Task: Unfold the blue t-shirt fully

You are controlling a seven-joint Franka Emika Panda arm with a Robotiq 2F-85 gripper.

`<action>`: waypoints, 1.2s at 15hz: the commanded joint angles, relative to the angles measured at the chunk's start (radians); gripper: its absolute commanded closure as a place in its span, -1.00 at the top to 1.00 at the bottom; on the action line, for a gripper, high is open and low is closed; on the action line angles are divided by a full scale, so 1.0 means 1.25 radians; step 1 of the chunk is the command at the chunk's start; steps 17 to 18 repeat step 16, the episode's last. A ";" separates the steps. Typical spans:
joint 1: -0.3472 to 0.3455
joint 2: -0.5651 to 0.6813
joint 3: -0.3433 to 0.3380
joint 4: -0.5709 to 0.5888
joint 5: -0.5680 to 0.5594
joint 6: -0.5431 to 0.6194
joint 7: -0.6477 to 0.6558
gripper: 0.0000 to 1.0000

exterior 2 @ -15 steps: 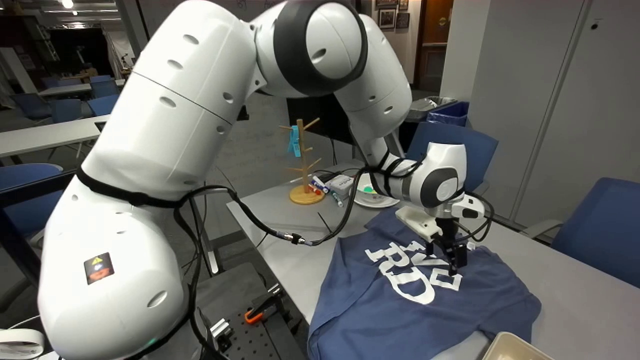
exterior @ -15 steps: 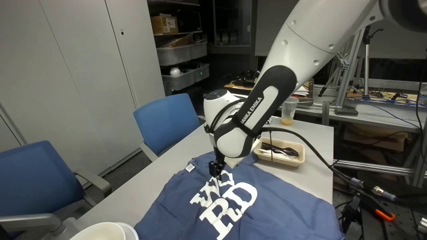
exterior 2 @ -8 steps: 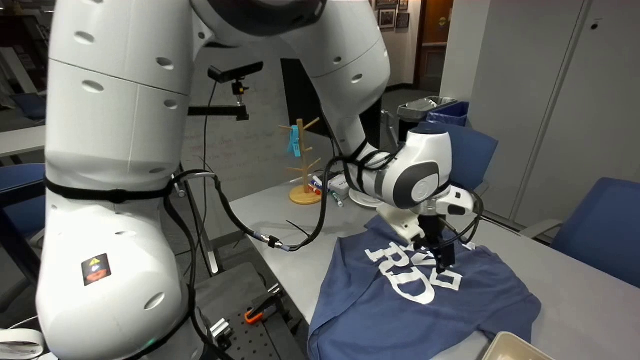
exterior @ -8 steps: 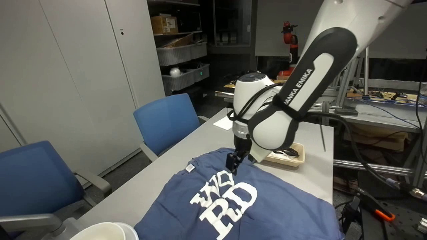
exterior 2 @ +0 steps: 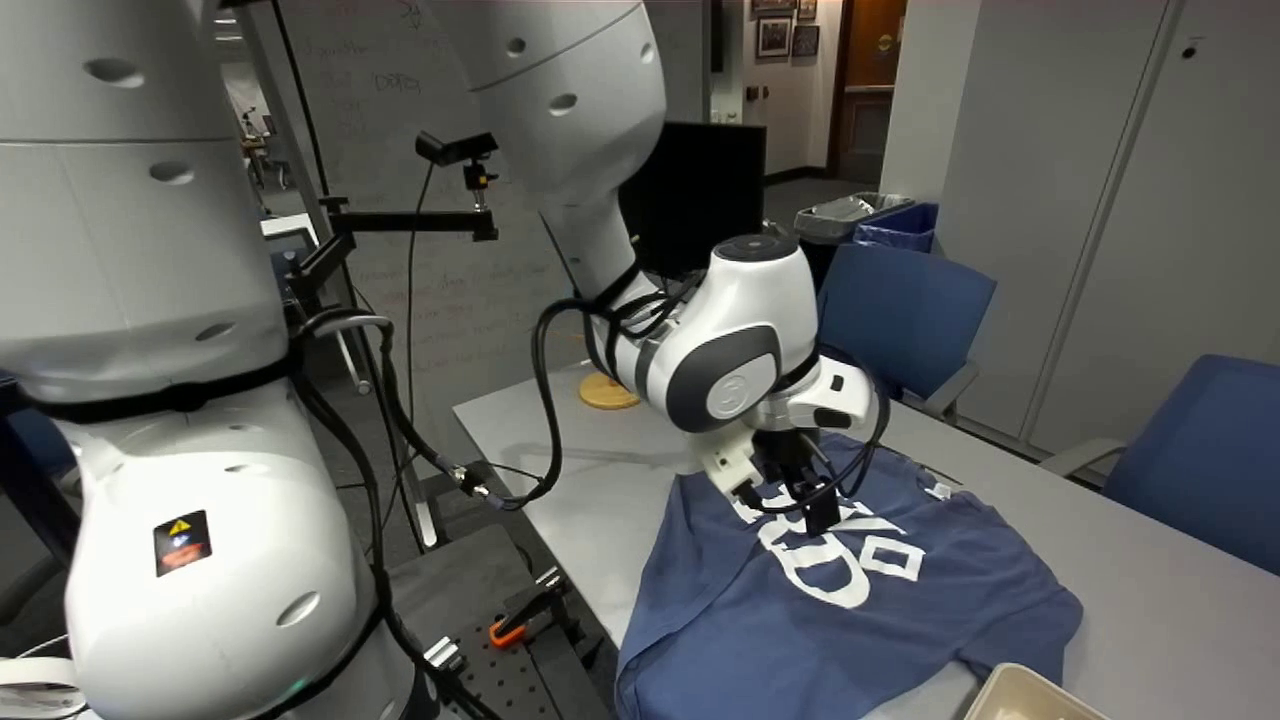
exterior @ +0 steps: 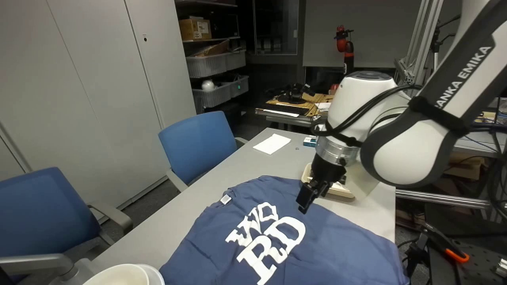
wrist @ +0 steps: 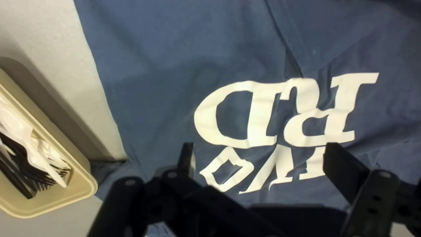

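The blue t-shirt (exterior: 336, 245) lies spread on the table with its white letters facing up; it also shows in an exterior view (exterior 2: 760, 640) and the wrist view (wrist: 148, 85). Creases run through and beside the letters. A white tag (exterior: 225, 199) shows at the collar. The near part of the shirt is cut off by the frame edge. My gripper (exterior: 305, 200) hangs above the shirt beside the letters, also seen in an exterior view (exterior 2: 785, 515). In the wrist view the fingers (wrist: 260, 148) are wide apart, with nothing held between them.
A beige tray (wrist: 77, 194) of black and white cutlery stands close beside the shirt's edge. A white bowl (exterior: 119, 275), a napkin (exterior: 272, 143) and a wooden stand's base (exterior 2: 605, 392) are on the table. Blue chairs (exterior: 200, 144) stand along the table's side.
The arm and gripper have moved towards the robot's base, rightward in an exterior view and leftward in an exterior view. The shirt has not visibly changed.
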 commanded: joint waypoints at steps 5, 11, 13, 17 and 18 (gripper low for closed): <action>-0.013 -0.162 0.017 -0.081 0.396 -0.028 -0.250 1.00; -0.016 -0.138 0.017 -0.073 0.369 -0.010 -0.230 1.00; -0.016 -0.138 0.017 -0.073 0.369 -0.010 -0.230 1.00; -0.016 -0.138 0.017 -0.073 0.369 -0.010 -0.230 1.00; -0.016 -0.138 0.017 -0.073 0.369 -0.010 -0.230 1.00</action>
